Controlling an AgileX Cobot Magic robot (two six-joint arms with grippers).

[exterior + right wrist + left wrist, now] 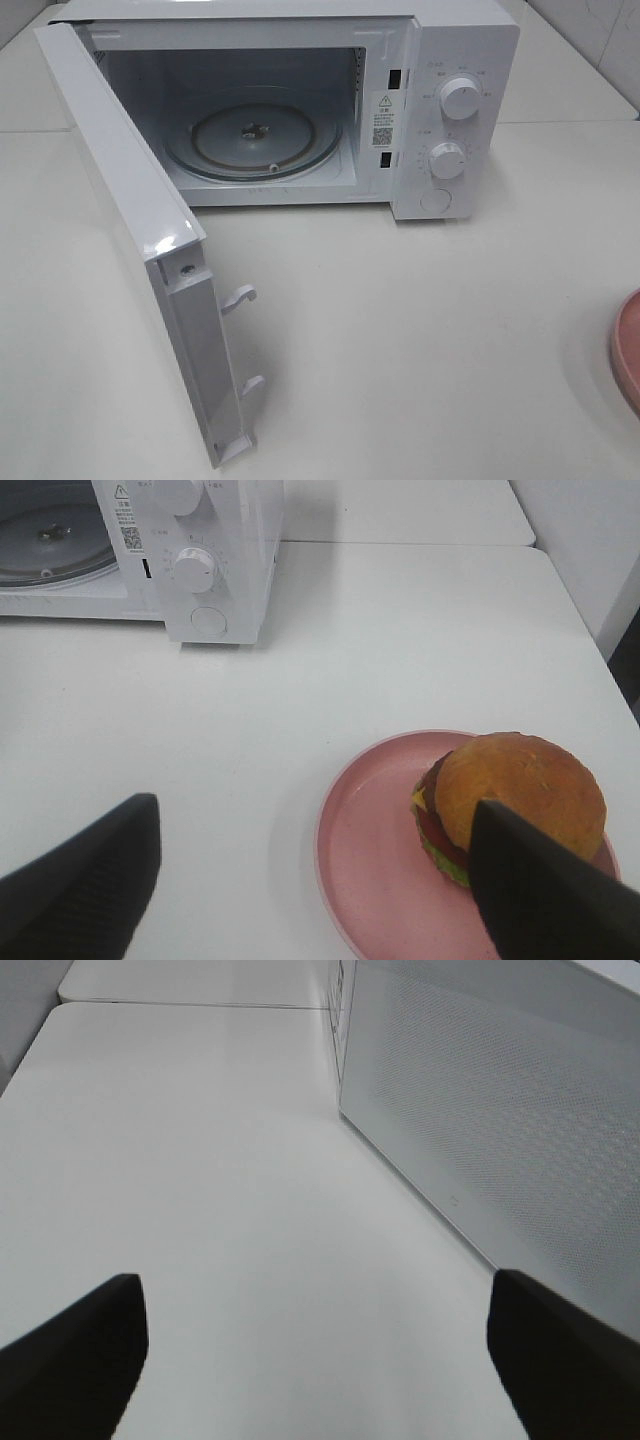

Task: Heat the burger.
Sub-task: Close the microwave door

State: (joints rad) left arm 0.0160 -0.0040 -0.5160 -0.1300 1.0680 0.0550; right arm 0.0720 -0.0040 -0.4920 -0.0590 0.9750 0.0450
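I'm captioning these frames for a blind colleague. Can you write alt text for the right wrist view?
A burger sits on a pink plate on a white table, just beyond the open right pincer, whose dark fingers frame the view. Farther off stands a white microwave with its glass turntable visible inside.

Bright even light; door (150,240) glare; wrist foregrounds blurred.

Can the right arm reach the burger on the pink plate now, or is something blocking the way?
Probably yes. The right pincer is open and empty, hanging just short of the burger, which sits uncovered on the pink plate. Nothing lies between them; the microwave stands well away.
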